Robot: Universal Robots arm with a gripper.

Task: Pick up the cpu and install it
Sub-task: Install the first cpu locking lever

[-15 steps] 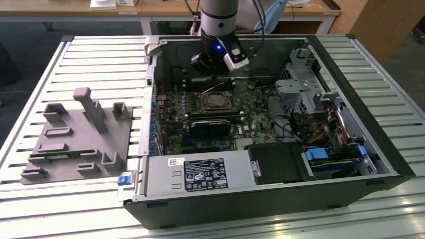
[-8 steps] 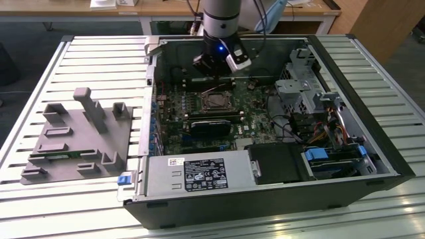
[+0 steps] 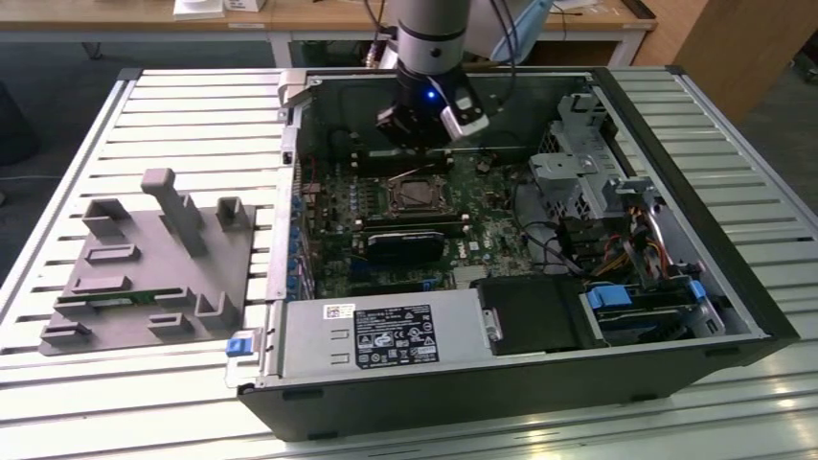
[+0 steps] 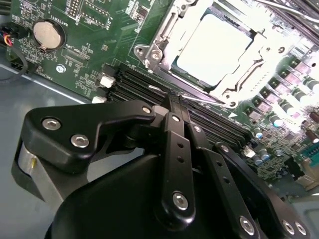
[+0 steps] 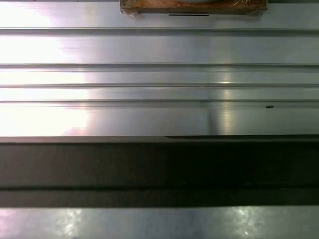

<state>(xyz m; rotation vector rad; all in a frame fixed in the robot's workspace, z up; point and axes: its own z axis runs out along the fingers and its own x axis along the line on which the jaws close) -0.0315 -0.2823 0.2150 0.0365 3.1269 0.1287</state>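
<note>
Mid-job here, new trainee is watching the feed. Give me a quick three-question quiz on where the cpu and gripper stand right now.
1. True or false: the cpu is lying in its socket on the motherboard.
2. In the exterior view, the gripper hangs over which part of the open computer case?
A. the far end, just beyond the socket
B. the power supply
C. the grey fixture outside the case
3. Fill in: in the second wrist view, the round silver thing on the board is a coin ____.

Key: 1 true; 2 A; 3 battery.
</note>
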